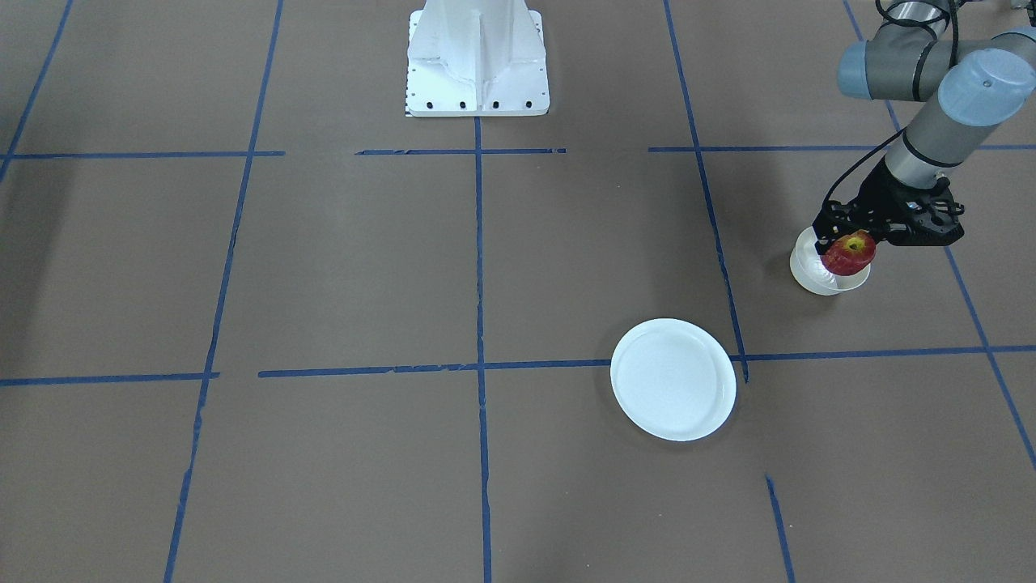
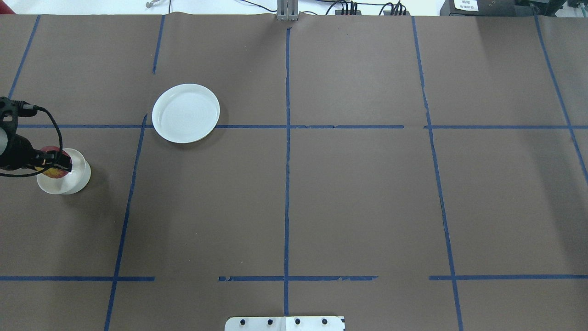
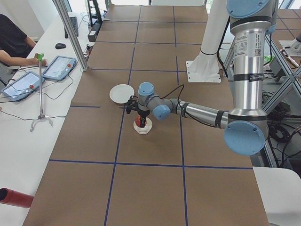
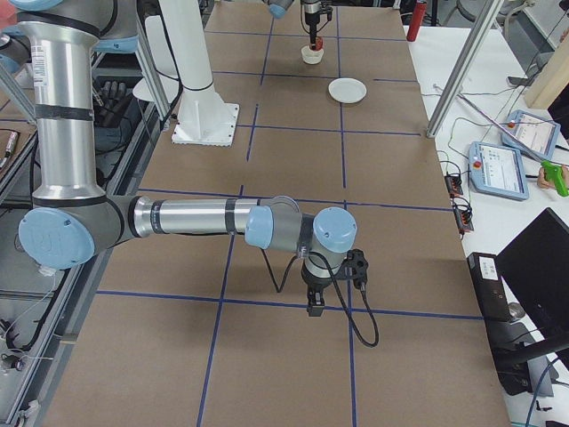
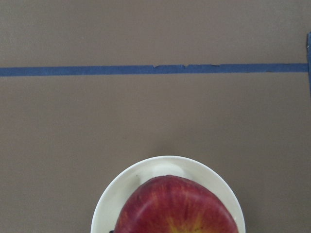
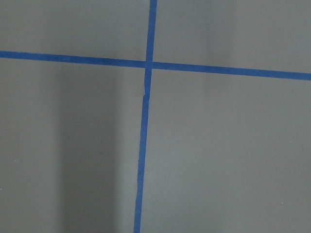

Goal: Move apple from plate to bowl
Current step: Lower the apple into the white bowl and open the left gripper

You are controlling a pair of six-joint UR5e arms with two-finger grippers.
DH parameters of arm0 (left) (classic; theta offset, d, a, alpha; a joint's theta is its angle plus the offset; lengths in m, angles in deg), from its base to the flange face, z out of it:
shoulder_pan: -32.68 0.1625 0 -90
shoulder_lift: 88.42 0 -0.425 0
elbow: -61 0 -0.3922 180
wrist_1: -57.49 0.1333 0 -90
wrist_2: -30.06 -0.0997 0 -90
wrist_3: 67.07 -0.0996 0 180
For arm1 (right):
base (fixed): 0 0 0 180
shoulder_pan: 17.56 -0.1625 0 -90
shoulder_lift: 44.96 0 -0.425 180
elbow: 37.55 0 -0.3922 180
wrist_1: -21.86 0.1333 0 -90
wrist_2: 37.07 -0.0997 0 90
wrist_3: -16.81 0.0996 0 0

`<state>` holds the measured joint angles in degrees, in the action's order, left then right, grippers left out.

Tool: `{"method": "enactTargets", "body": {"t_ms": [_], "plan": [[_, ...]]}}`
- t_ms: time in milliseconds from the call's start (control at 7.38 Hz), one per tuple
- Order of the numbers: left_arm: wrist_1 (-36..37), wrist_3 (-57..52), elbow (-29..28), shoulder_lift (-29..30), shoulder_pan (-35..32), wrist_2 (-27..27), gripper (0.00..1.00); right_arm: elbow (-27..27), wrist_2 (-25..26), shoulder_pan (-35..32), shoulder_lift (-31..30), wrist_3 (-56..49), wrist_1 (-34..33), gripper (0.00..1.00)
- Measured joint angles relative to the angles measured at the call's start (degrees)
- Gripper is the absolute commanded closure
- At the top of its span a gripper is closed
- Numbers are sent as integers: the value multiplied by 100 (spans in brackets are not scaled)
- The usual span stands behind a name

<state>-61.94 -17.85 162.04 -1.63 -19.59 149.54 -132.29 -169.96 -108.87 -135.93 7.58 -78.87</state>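
My left gripper [image 1: 847,243] is shut on the red apple [image 1: 851,254] and holds it just over the small cream-white bowl [image 1: 808,272] at the table's left end. In the left wrist view the apple [image 5: 175,206] fills the bottom, with the bowl's rim [image 5: 146,170] around it. The flat white plate [image 1: 673,379] lies empty, apart from the bowl; overhead the plate [image 2: 185,113] is up and right of the bowl [image 2: 77,178]. My right gripper [image 4: 316,307] shows only in the exterior right view, low over bare table; I cannot tell if it is open or shut.
Brown paper with blue tape lines [image 2: 286,138] covers the table. The white robot base [image 1: 477,61] stands at the middle of the robot's side. An operator's side table with tablets [image 3: 51,70] lies beyond the far edge.
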Motion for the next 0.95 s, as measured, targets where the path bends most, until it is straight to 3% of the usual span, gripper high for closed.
{"method": "enactTargets", "body": {"t_ms": [135,271,406,948], "plan": [[-3,0,-42,13,75,16,100,0,0,0,0,0,0,0],[-7,-7,-82,23,124,25,65,0,0,0,0,0,0,0],[-9,-29,-123,33,144,29,1,0,0,0,0,0,0,0],[7,-71,-95,36,137,46,0,0,0,0,0,0,0,0]]}}
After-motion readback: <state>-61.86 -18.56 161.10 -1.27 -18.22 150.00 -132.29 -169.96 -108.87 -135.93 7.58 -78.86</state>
